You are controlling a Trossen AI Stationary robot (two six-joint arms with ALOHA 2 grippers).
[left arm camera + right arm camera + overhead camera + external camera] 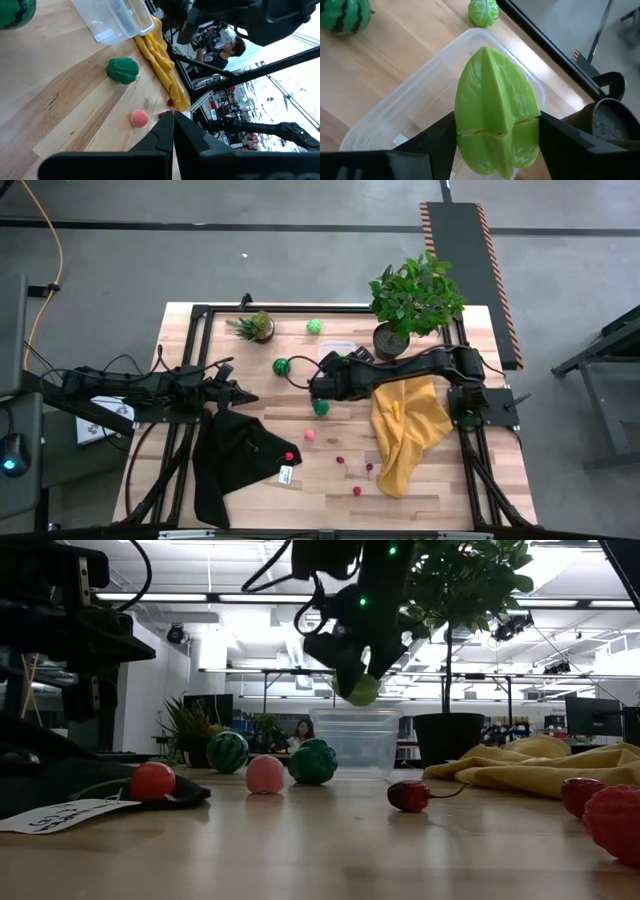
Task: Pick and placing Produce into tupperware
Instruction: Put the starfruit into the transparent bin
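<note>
your right gripper has its fingers spread wide around a light-green ridged fruit, one dark finger pressed to each side, so it's a firm hold on a wide piece. look at the right wrist view: the fruit hangs directly over the clear tupperware, whose open mouth fills the space beneath it. in the low view the same fruit sits at the tip of the arm just above the tupperware's rim, not touching it. from overhead, the right gripper reaches across the table, with the tupperware at the far side near the big potted plant. the rest of the produce is spread around: the striped watermelon just beside the gripper, a dark-green ridged piece close on its near side, a leafy green piece farther back, a pink ball and small red ones near the yellow cloth. your left gripper is pinched fully closed with nothing in it, parked over the black cloth.
</note>
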